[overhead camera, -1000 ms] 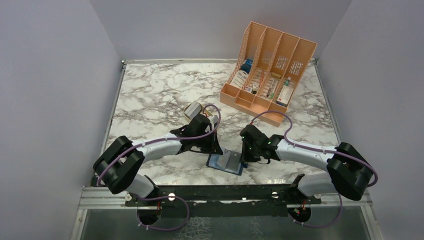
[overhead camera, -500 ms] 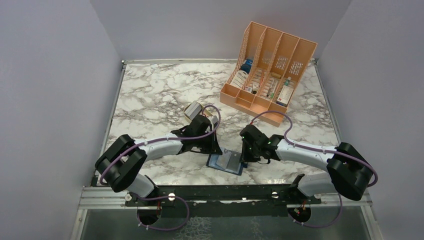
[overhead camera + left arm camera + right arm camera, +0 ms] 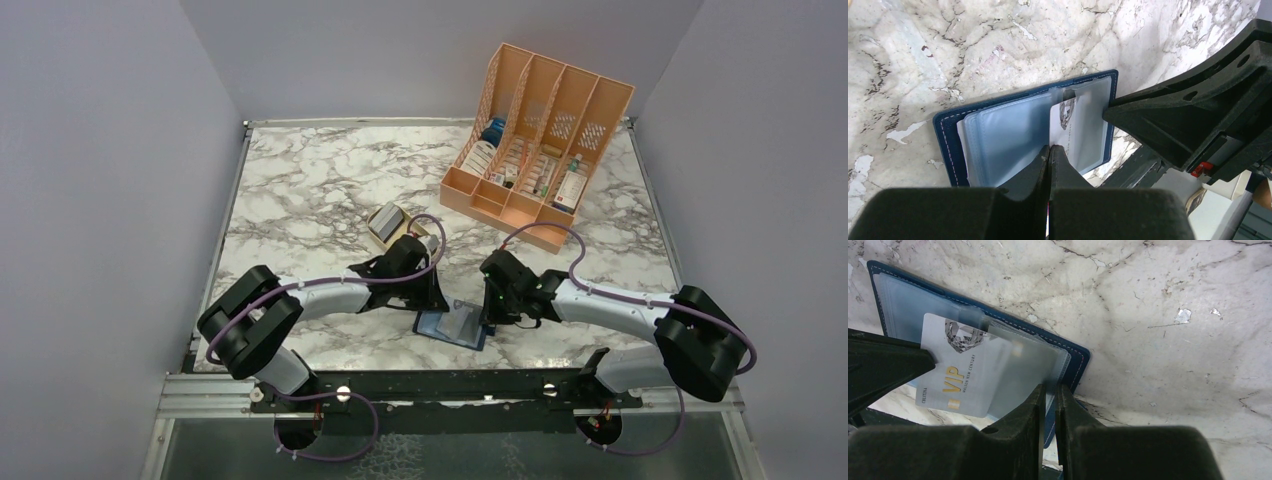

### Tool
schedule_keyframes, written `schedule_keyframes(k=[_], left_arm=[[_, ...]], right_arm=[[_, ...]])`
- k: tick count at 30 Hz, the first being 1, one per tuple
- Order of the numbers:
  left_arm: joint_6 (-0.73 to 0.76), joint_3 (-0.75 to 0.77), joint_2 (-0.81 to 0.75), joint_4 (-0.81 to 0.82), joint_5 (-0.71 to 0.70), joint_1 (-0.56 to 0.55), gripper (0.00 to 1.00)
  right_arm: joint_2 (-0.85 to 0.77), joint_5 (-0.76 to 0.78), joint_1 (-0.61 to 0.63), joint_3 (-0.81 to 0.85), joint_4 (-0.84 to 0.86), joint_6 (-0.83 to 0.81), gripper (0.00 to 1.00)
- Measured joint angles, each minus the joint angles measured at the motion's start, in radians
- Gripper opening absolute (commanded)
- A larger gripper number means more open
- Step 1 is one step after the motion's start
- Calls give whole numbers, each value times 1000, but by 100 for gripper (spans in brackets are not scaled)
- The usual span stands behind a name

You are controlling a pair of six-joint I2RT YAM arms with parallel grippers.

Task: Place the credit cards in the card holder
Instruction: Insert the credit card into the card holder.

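The navy card holder [image 3: 452, 328] lies open on the marble near the front edge, its clear sleeve pages up; it also shows in the left wrist view [image 3: 948, 135] and the right wrist view [image 3: 1075, 352]. My left gripper [image 3: 432, 297] is shut on a greyish credit card [image 3: 960, 370] marked VIP. The card's far end sits under a clear sleeve [image 3: 1088, 125]. My right gripper [image 3: 487, 312] is shut on the sleeve page [image 3: 1035, 365] at the holder's right edge, jaws nearly together [image 3: 1049, 388]. The left fingertips [image 3: 1049, 148] meet on the card's near edge [image 3: 1068, 125].
A gold tin [image 3: 386, 223] with greyish contents stands just behind the left gripper. A peach-orange slotted file rack [image 3: 535, 145] with small bottles stands at the back right. The table's front edge and black rail [image 3: 450, 385] lie close in front of the holder.
My left gripper has moved slightly down towards the holder with the card, uncovering more of the gold tin. The right gripper has stayed in place.
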Motion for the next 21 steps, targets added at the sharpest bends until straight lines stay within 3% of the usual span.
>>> schedule_keyframes(k=[21], left_arm=[[-68,-87,-16,119,-67,-25,0]], right_arm=[[-19,-6,-1,-21,24,24,13]])
